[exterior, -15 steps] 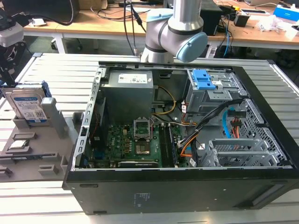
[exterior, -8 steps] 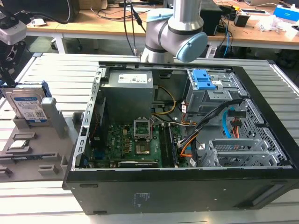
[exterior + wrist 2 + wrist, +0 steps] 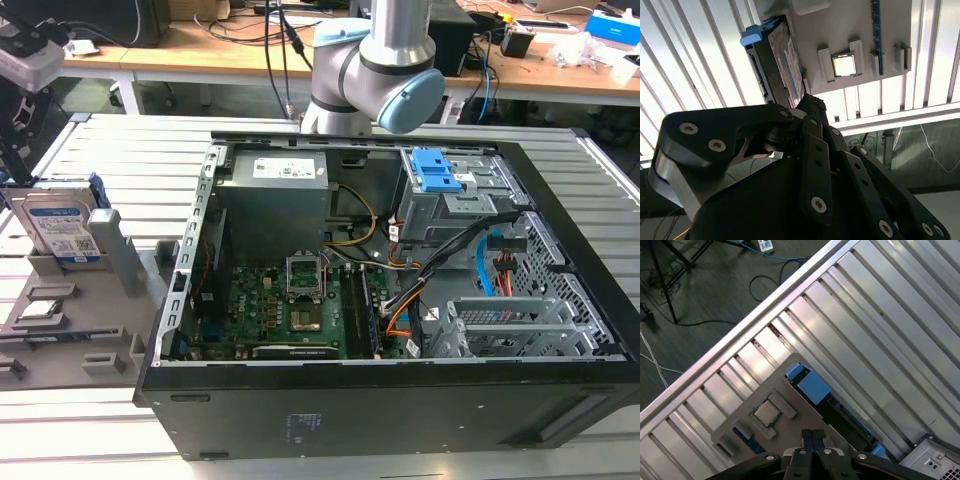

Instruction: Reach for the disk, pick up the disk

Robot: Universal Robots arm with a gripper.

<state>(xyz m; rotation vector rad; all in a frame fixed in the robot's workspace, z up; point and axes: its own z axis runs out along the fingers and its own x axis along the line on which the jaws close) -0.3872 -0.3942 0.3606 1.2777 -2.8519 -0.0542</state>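
Observation:
The disk (image 3: pixel 60 228) stands upright on its edge in a grey holder (image 3: pixel 125 262) at the exterior view's left, label facing the camera, blue rails along its sides. The first wrist view looks down on the disk's top edge and blue rail (image 3: pixel 813 386). My gripper (image 3: pixel 812 433) hangs above the holder, a little to one side of the disk, its fingers pressed together and holding nothing. In the second wrist view the disk (image 3: pixel 781 62) lies just past my gripper (image 3: pixel 811 104). The arm's wrist (image 3: pixel 28 55) shows at the exterior view's upper left, above the disk.
A small silver chip (image 3: pixel 767 412) sits in a socket of the same holder beside the disk. An open black computer case (image 3: pixel 560 400) with a blue-tabbed drive cage (image 3: pixel 440 175) lies on the slatted metal table (image 3: pixel 130 150). The table edge and cabled floor (image 3: pixel 700 285) are close by.

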